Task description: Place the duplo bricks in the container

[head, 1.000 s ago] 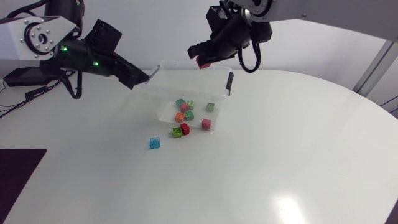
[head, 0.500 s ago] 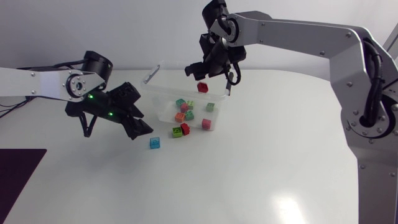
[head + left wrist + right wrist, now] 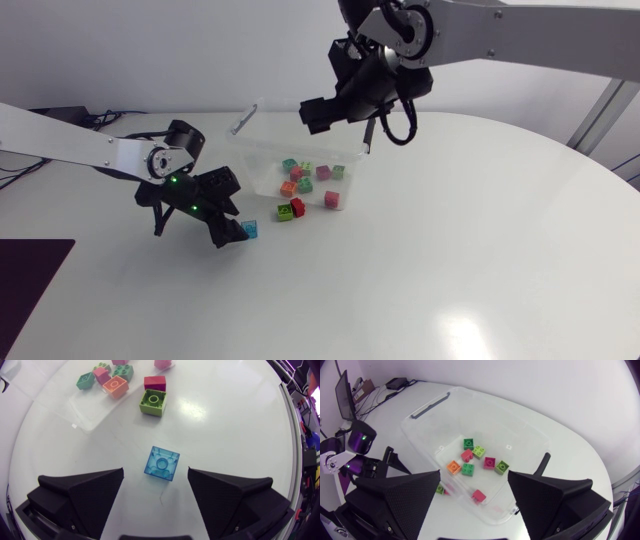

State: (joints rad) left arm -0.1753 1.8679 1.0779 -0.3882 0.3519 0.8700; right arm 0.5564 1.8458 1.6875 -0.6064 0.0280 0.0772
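Note:
A clear plastic container (image 3: pixel 262 150) stands at the table's middle back with several coloured duplo bricks in it, among them a dark pink one (image 3: pixel 323 172). A translucent blue brick (image 3: pixel 249 229) lies on the table in front of it. My left gripper (image 3: pixel 236 234) is low over that brick, which sits between its open fingers (image 3: pixel 162 463); they do not touch it. A lime brick (image 3: pixel 153 401) and a red brick (image 3: pixel 155 383) lie further ahead. My right gripper (image 3: pixel 318 110) hangs open and empty above the container (image 3: pixel 425 435).
A pink brick (image 3: pixel 332 199) rests at the container's front wall. The container's black handle (image 3: pixel 369 135) is on its right side. Bare white table stretches to the right and front.
My right gripper opened and the dark pink brick dropped into the container. My left arm swung down and right until its gripper straddled the blue brick.

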